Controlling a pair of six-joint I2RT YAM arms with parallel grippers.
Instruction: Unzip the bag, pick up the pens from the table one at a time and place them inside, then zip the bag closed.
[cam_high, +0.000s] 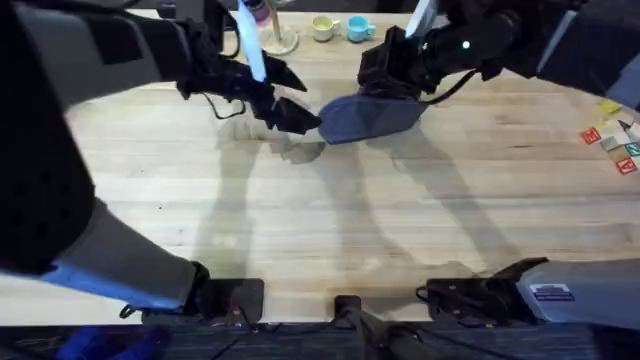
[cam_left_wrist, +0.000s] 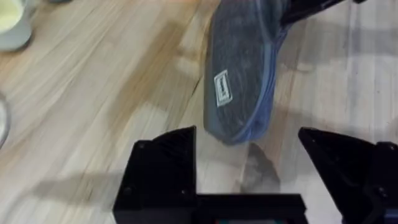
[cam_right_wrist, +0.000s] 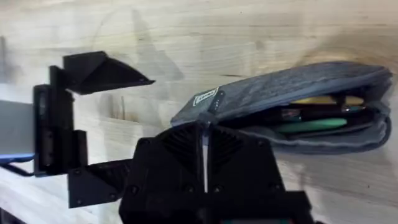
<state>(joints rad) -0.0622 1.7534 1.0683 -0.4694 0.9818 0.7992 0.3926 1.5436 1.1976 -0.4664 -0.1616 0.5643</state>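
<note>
The grey-blue bag (cam_high: 372, 117) is held up off the table (cam_high: 320, 220) by my right gripper, over the back middle. In the right wrist view the bag (cam_right_wrist: 280, 87) gapes open, with a green pen (cam_right_wrist: 311, 125) and a dark pen (cam_right_wrist: 298, 114) inside. My right gripper (cam_high: 392, 68) is shut on the bag's long side, and its fingers (cam_right_wrist: 205, 146) pinch the edge by the zip. My left gripper (cam_high: 305, 100) stands open just left of the bag's near end (cam_left_wrist: 239, 81), fingers (cam_left_wrist: 165, 168) spread and holding nothing. That end is also raised off the wood.
Two small cups (cam_high: 323, 27) (cam_high: 360, 27) and a glass base (cam_high: 280, 41) stand at the back edge. Coloured blocks (cam_high: 615, 135) lie at the far right. Bare wood spreads across the front half of the table.
</note>
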